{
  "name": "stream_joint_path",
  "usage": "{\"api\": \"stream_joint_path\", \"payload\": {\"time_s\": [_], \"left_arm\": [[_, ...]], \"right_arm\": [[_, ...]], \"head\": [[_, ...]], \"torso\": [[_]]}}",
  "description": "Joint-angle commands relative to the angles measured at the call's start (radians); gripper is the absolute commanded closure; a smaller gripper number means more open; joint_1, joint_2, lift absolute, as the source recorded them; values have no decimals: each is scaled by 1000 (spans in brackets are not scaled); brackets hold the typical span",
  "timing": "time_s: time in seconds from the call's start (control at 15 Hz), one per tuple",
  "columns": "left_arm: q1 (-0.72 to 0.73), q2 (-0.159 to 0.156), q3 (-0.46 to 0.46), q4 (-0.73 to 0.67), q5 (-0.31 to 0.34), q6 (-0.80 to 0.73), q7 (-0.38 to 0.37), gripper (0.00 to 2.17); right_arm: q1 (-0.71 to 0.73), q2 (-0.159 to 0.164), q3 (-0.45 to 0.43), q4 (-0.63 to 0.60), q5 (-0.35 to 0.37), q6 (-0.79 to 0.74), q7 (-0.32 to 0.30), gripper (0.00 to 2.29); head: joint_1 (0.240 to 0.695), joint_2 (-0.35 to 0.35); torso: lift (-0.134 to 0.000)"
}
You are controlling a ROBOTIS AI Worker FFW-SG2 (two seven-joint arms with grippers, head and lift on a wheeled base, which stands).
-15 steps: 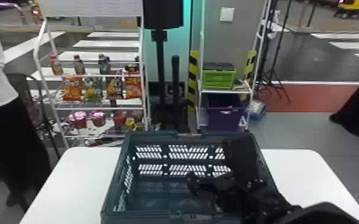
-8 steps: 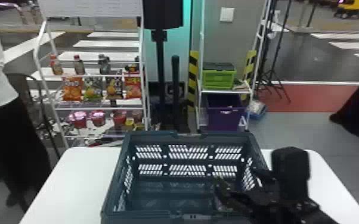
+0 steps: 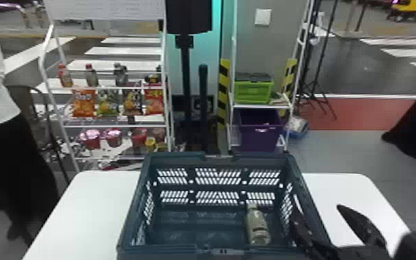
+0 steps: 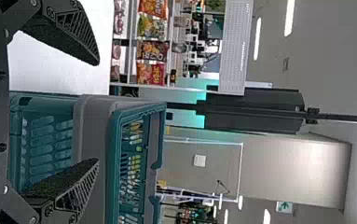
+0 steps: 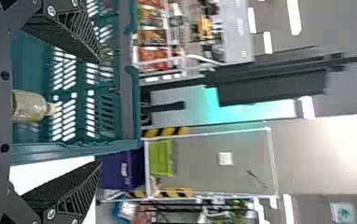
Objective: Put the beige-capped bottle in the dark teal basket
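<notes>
Inside the dark teal basket (image 3: 183, 221), the beige-capped bottle (image 3: 258, 224) lies on the floor near the right wall, its cap toward the back. My right gripper (image 3: 321, 221) is at the basket's right side, fingers spread, one by the right wall and one over the table. In the right wrist view, the right gripper (image 5: 99, 112) is open, with the bottle (image 5: 29, 106) beyond its palm, apart from the fingers. The left wrist view has my left gripper (image 4: 99, 109) open with nothing held, beside the basket (image 4: 64, 99).
The white table (image 3: 90, 207) extends on both sides of the basket. Behind it stand a rack (image 3: 114, 125) of snacks and drinks, a black pole (image 3: 185, 83), and a shelf holding a green crate (image 3: 253, 90) above a purple bin (image 3: 261, 135).
My right gripper has moved right, from over the basket's interior to its right side. The bottle, earlier hidden behind the gripper, is now exposed on the basket floor.
</notes>
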Motion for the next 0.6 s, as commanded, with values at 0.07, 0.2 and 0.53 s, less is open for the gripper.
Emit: {"api": "stream_joint_path", "payload": {"time_s": [0.07, 0.2, 0.53], "left_arm": [[-3, 0, -2, 1, -2, 3, -1, 151], [-9, 0, -8, -1, -7, 15, -1, 151], [-15, 3, -23, -2, -14, 24, -1, 151]], "right_arm": [[144, 5, 4, 170, -22, -470, -2, 124], [196, 5, 15, 257, -42, -752, -14, 130], [253, 5, 20, 270, -31, -746, -14, 124]], "head": [[499, 0], [499, 0], [499, 0]], "torso": [[0], [0], [0]]}}
